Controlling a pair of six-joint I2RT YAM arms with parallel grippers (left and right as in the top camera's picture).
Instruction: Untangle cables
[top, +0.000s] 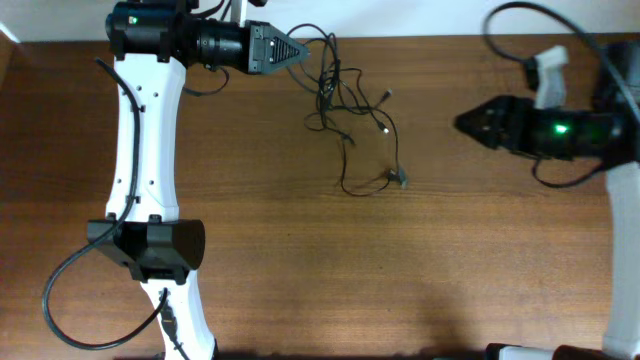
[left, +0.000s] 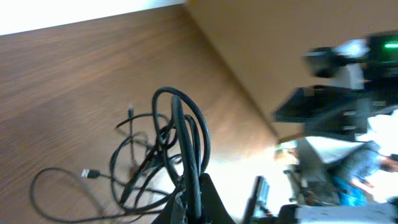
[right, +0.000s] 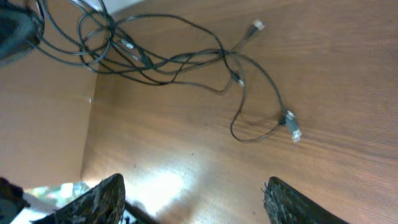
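A tangle of thin black cables (top: 345, 105) hangs over the back middle of the wooden table, with small plugs at the loose ends (top: 399, 179). My left gripper (top: 298, 52) is at the tangle's upper left edge and is shut on a bundle of the cables (left: 186, 140), which rise from its jaws (left: 196, 199) in the left wrist view. My right gripper (top: 462, 123) is open and empty, to the right of the tangle and apart from it. The right wrist view shows the cables (right: 186, 59) ahead of its spread fingers (right: 193, 202).
The table's back edge meets a white wall (top: 400, 15) just behind the tangle. Thick black arm cables loop at the front left (top: 60, 300) and back right (top: 520, 15).
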